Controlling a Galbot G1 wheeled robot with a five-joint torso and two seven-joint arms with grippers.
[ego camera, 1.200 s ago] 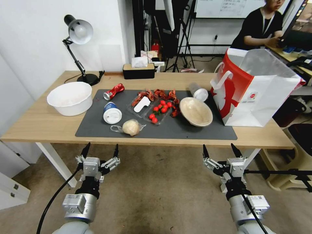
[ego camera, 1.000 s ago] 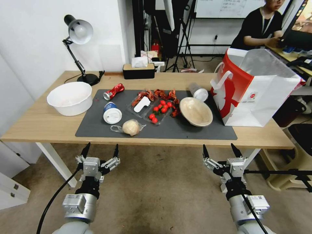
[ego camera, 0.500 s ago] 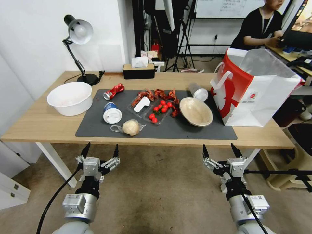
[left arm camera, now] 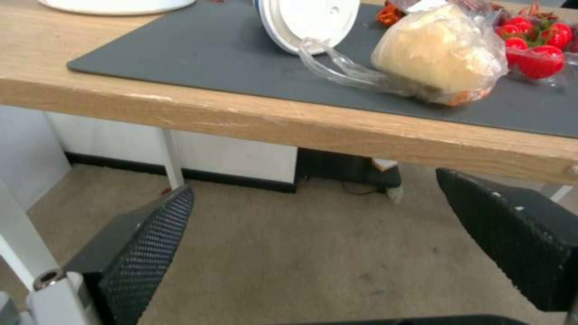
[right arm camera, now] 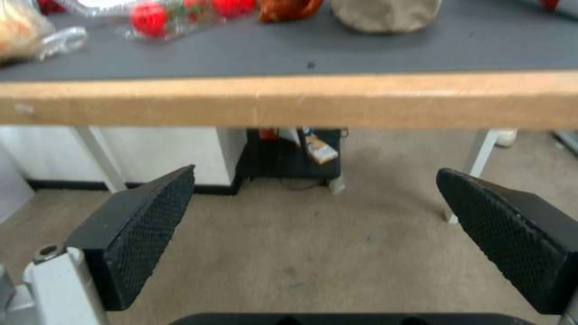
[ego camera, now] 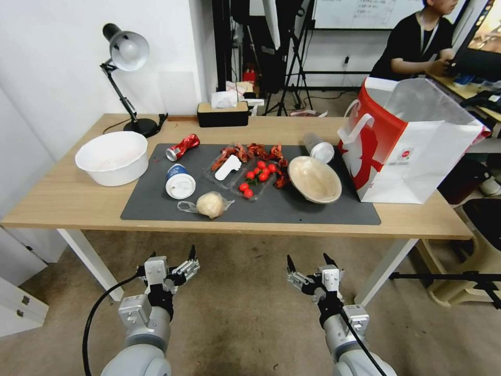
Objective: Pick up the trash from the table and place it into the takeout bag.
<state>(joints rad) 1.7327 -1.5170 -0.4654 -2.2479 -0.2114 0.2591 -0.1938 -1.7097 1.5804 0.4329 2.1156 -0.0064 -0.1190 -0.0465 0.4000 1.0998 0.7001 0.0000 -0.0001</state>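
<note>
I had the left gripper (ego camera: 173, 257) and right gripper (ego camera: 308, 262) below the table's (ego camera: 68, 198) near edge, both spread wide and empty; I judged that raising either arm straight up risked striking that edge; the bun (ego camera: 210, 204) in loose plastic near the mat's (ego camera: 323, 211) front edge looked apt to slip; the can (ego camera: 182, 147) lay crushed toward the mat's far left corner; the bag (ego camera: 412, 143) stood open at the table's right end.

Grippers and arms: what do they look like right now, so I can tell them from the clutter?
Both arms are silver-grey cylinders ending in white-and-grey gripper blocks. The left gripper and right gripper have pointed black fingers with mesh-textured pads. A black cable runs along each arm.
</note>
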